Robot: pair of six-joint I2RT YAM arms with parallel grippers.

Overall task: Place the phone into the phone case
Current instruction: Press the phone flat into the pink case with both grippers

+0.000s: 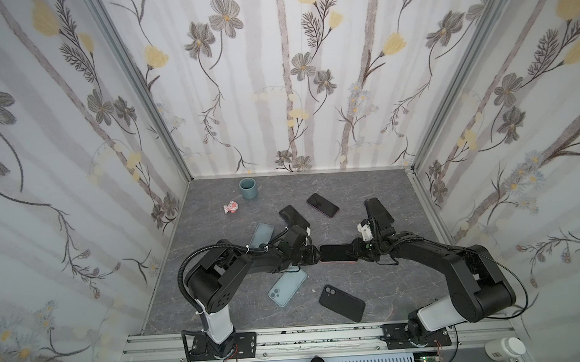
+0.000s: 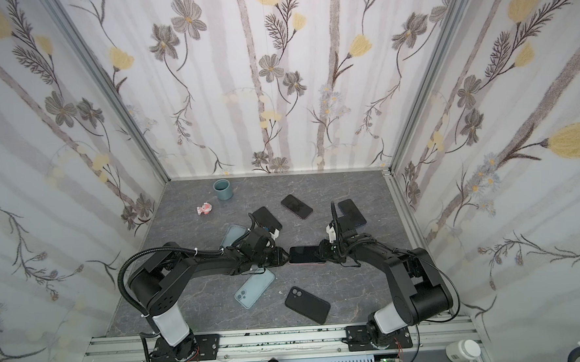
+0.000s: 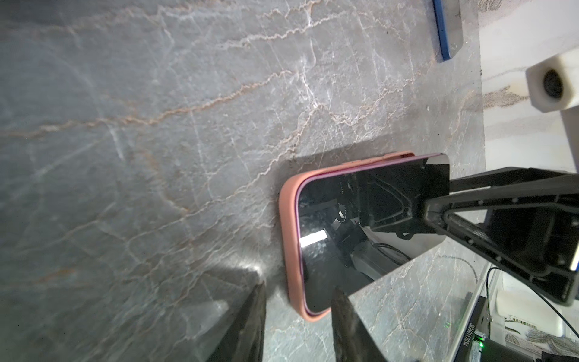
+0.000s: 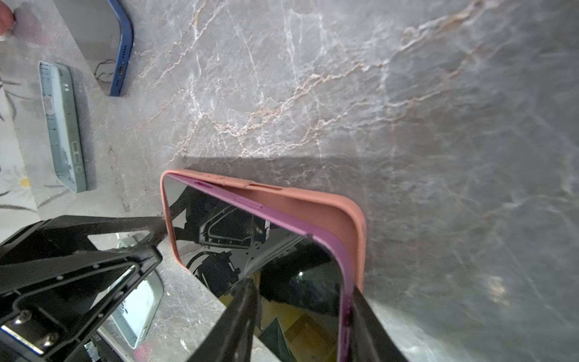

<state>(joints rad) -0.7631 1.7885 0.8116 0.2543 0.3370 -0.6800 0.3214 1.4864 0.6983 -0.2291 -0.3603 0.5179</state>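
Note:
The phone (image 1: 335,252) (image 2: 304,253) has a black screen and purple edge and lies partly in a salmon phone case (image 3: 289,250) (image 4: 313,203) at mid table. Its end near the right arm rides above the case wall; its other end sits inside. My left gripper (image 1: 318,253) (image 3: 299,286) is open and straddles a case corner. One finger (image 3: 250,322) stands clear of the case and the other reaches the phone's edge. My right gripper (image 1: 352,251) (image 4: 303,283) is open around the raised corner, one finger (image 4: 241,313) over the screen, the other against the purple edge.
Around lie a black phone (image 1: 322,205), another dark one (image 1: 294,217), a blue-edged phone (image 1: 378,209), two pale blue cases (image 1: 261,234) (image 1: 287,287) and a black case (image 1: 342,302). A teal cup (image 1: 247,188) and a pink wrapper (image 1: 231,207) sit at the back left.

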